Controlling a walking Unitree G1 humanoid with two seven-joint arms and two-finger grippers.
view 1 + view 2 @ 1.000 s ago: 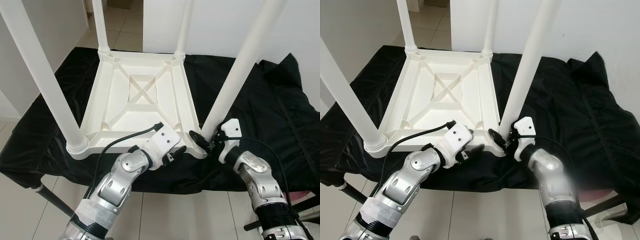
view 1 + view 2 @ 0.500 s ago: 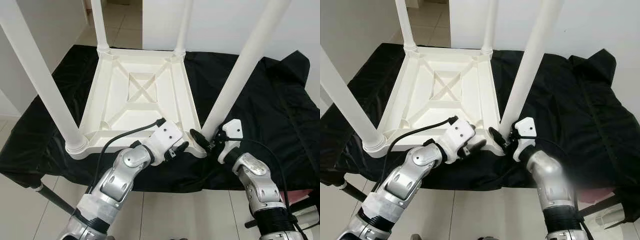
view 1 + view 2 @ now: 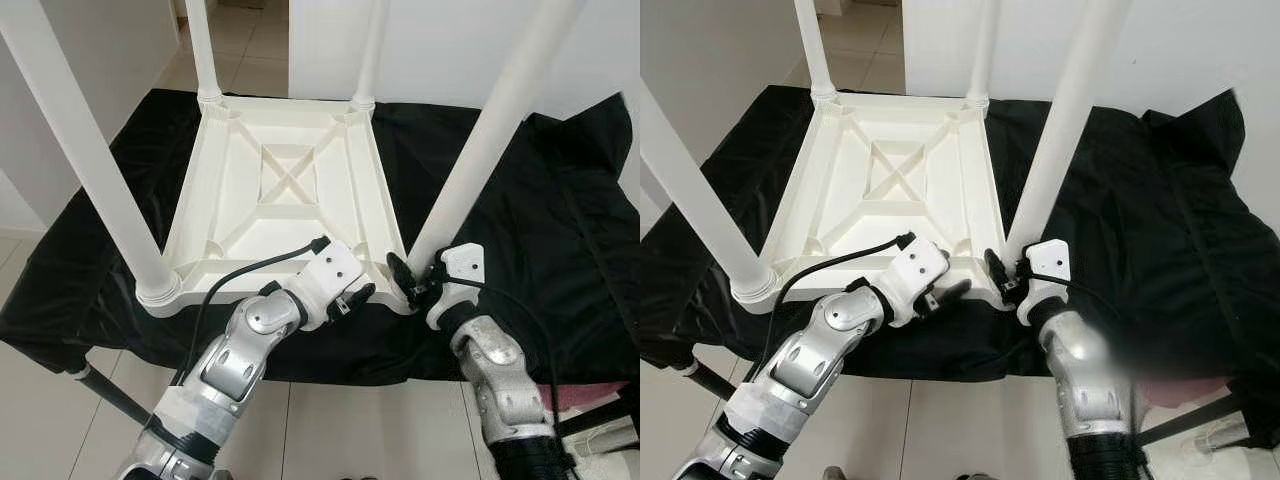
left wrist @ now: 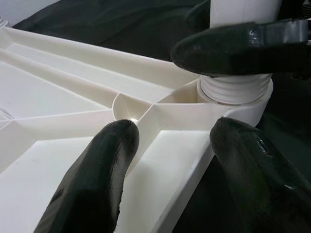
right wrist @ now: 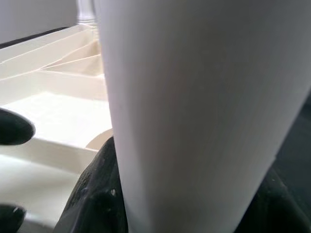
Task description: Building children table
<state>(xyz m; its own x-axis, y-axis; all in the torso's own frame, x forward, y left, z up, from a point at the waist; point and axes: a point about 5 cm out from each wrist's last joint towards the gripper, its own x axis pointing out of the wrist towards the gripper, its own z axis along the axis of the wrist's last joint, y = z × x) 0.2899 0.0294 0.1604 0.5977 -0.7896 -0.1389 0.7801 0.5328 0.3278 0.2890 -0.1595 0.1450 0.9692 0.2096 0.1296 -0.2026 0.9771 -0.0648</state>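
Four white legs point(image 3: 478, 140) rise from upturned tabletop point(image 3: 283, 200).

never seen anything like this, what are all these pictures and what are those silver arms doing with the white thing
The silver arms belong to a humanoid robot. Two pictures come from cameras in its head, looking down; the other two sit on its wrists, looking along the black fingers. On a black cloth lies a white children's table turned upside down, legs pointing up. The right end effector is closed around the base of the near right leg. The left end effector straddles the table's rim beside that corner, its fingers spread apart.
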